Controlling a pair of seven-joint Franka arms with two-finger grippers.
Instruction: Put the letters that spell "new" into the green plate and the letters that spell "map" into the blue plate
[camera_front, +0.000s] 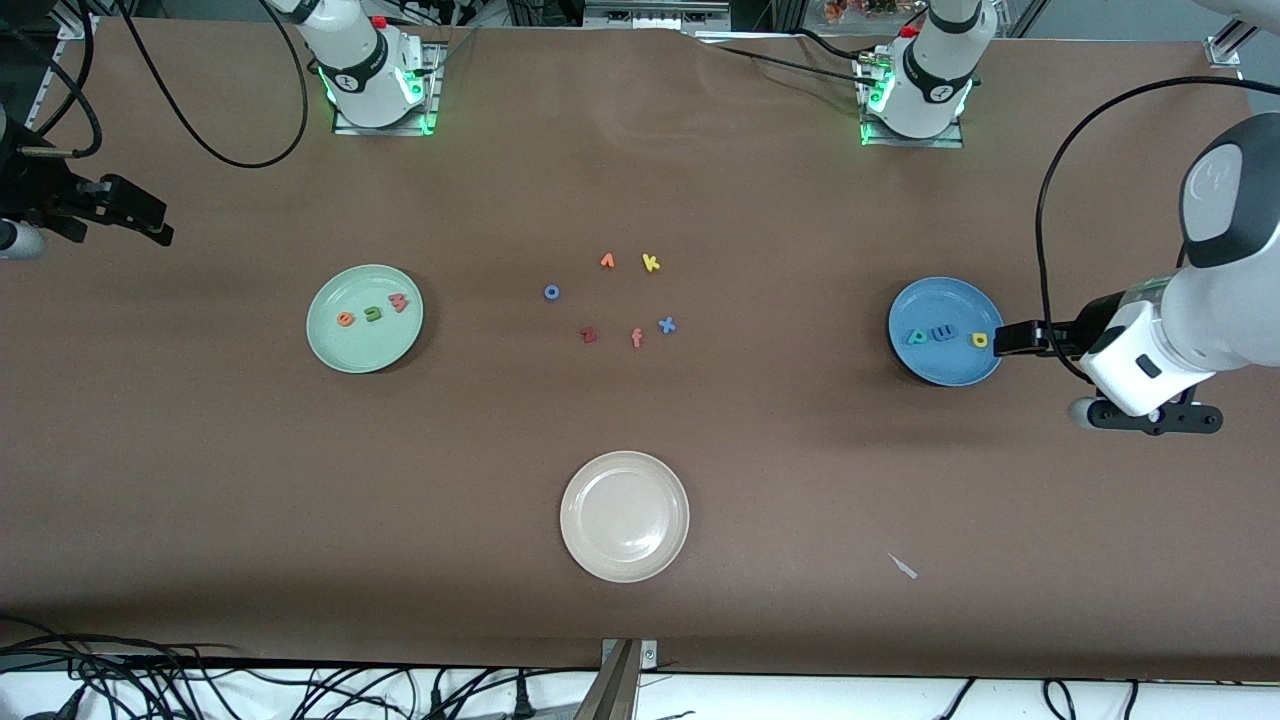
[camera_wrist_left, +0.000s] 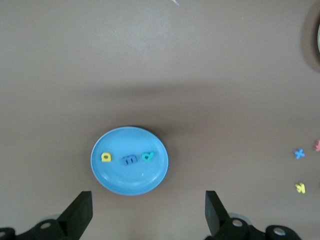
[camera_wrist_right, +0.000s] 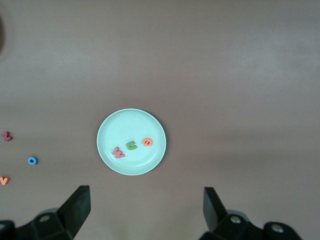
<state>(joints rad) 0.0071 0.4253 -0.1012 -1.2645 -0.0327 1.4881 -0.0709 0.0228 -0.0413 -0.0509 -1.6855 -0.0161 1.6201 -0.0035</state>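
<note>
My two arms work a brown tabletop (camera_front: 200, 480), and the sorting looks done to me. The green plate (camera_front: 330, 345) lies toward the right arm's end of the table, carrying the orange e (camera_front: 346, 319), green n (camera_front: 374, 313) and salmon-pink w (camera_front: 399, 302) in a row. The blue plate (camera_front: 915, 365) lies toward the left arm's end, carrying the teal p (camera_front: 917, 336), blue m (camera_front: 944, 334) and yellow a (camera_front: 979, 340). My left gripper (camera_front: 1010, 338) hovers, fingers spread and empty, over the blue plate's rim at the left arm's edge of the tabletop, right beside the yellow a. My right gripper (camera_wrist_right: 145, 210) is raised above the green plate with fingers likewise spread and empty. The main risk, as I judge it, is the left gripper dipping or swinging as it leaves, nudging the plate or flicking the light foam a out. The leftover letters at mid-table, such as the yellow k (camera_front: 651, 263) and blue x (camera_front: 667, 325), should stay untouched.
</note>
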